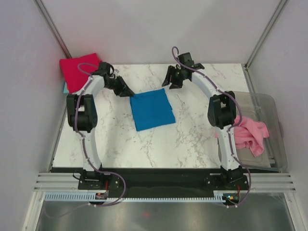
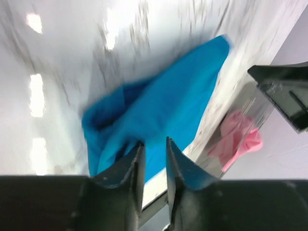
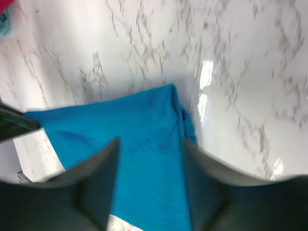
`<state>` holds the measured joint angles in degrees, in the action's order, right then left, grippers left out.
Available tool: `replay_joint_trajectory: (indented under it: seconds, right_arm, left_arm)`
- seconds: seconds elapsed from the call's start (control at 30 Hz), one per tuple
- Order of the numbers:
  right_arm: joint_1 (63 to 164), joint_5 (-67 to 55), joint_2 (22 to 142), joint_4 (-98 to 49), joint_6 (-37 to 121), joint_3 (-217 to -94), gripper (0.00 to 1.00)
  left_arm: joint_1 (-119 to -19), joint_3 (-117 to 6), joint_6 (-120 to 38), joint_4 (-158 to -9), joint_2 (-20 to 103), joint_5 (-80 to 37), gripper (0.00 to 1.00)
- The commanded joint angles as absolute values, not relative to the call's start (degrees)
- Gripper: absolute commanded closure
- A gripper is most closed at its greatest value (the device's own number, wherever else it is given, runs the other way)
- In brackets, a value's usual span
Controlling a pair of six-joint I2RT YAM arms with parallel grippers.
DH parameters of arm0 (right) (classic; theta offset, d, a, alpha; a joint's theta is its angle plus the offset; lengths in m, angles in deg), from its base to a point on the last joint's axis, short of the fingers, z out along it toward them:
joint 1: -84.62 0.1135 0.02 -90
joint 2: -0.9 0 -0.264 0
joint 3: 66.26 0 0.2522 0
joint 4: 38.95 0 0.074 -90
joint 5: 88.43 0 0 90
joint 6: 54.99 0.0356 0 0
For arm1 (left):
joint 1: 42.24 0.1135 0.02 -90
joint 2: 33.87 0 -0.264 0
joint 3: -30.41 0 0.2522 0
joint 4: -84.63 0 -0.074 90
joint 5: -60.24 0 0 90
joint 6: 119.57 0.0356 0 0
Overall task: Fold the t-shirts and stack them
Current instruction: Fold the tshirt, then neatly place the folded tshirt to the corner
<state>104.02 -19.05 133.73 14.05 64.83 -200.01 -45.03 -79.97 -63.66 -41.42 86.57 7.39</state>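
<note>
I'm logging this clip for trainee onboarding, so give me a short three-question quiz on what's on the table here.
1. Multiple choice: the pink t-shirt lies A) folded mid-table, B) draped over the clear plastic tub's rim, C) flat at the far-left corner.
2. True or false: the right gripper is open and holds nothing.
3. What colour is the folded t-shirt beside the left gripper?
Key: 1 B; 2 true; 3 blue.
</note>
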Motion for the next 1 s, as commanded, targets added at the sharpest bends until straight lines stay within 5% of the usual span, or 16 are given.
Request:
replay_joint_trajectory:
  seconds: [0.0,0.17,0.23,0.27,0.57,0.67,0.97]
  right_arm:
    - [102.04,-23.55,141.85,19.72,63.66,-214.65,0.30]
    - [100.45,-23.22,141.00,16.48,63.40,-213.63,0.23]
    - [100.09,-21.81,136.63,15.33,62.87,-208.03,0.22]
    - [100.01,-21.28,134.86,14.28,62.52,-205.73,0.22]
    - [100.09,-18.20,108.23,-0.57,62.87,-163.99,0.20]
    - [100.18,-19.87,101.55,-4.70,64.19,-152.47,0.20]
    - [100.44,-21.89,88.36,-13.32,66.73,-129.54,0.20]
  left_arm:
    - [-43.65,-92.14,-61.48,-36.45,96.09,12.69,0.67]
    - [-43.91,-99.37,-57.62,-33.53,98.77,11.47,0.38]
    - [-44.52,-99.20,-54.20,-33.62,96.48,8.05,0.08]
    - [-44.61,-97.98,-52.96,-33.62,95.25,6.64,0.01]
    - [-44.79,-64.95,-53.39,-50.75,76.17,-6.03,0.01]
    - [-45.23,-62.38,-55.49,-52.51,78.18,-4.10,0.16]
    - [-49.18,-59.47,-61.64,-62.70,83.62,-2.34,0.21]
